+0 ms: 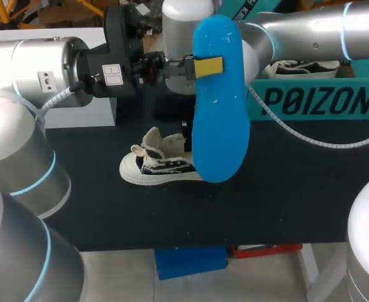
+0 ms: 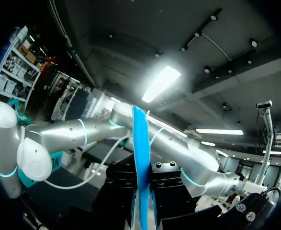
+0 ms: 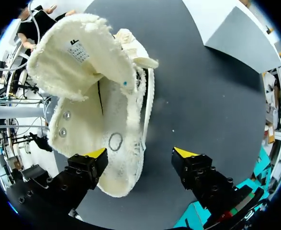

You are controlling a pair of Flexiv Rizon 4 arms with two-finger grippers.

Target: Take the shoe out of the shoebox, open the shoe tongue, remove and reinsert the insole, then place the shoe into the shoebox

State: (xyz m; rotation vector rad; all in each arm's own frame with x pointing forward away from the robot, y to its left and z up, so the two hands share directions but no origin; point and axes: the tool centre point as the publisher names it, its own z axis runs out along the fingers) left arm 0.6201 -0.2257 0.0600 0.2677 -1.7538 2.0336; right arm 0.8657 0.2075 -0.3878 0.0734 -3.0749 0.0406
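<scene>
Blue insole [image 1: 219, 119] is being held up off the worktop [image 1: 297, 189], broad face toward the head camera. The left gripper [image 1: 206, 66] is holding it near its upper end, one yellow tip lying across the face.

In the left wrist view the insole [image 2: 140, 158] is showing edge-on. The black fingers of the left gripper [image 2: 141, 201] are flanking it, and the jaws are pressing on it from both sides.

The shoe [image 1: 159, 165] is sitting on the worktop, partly hidden behind the insole's lower end, toe toward my left. It is lying outside the shoebox [image 1: 316, 100], which is standing at the far right of the worktop.

I am seeing the right arm [image 1: 297, 25] coming in from the right and passing behind the insole; its gripper is mostly hidden in that view.

In the right wrist view the right gripper [image 3: 140, 153] is hovering over the shoe [image 3: 102, 110]. Its jaws are standing wide apart and gripping nothing. One yellow tip is lying over the shoe's side; I cannot tell whether it is touching. The other is over bare worktop [image 3: 217, 96]. The tongue [image 3: 78, 57] is folded back, leaving the shoe's inside in view.
</scene>
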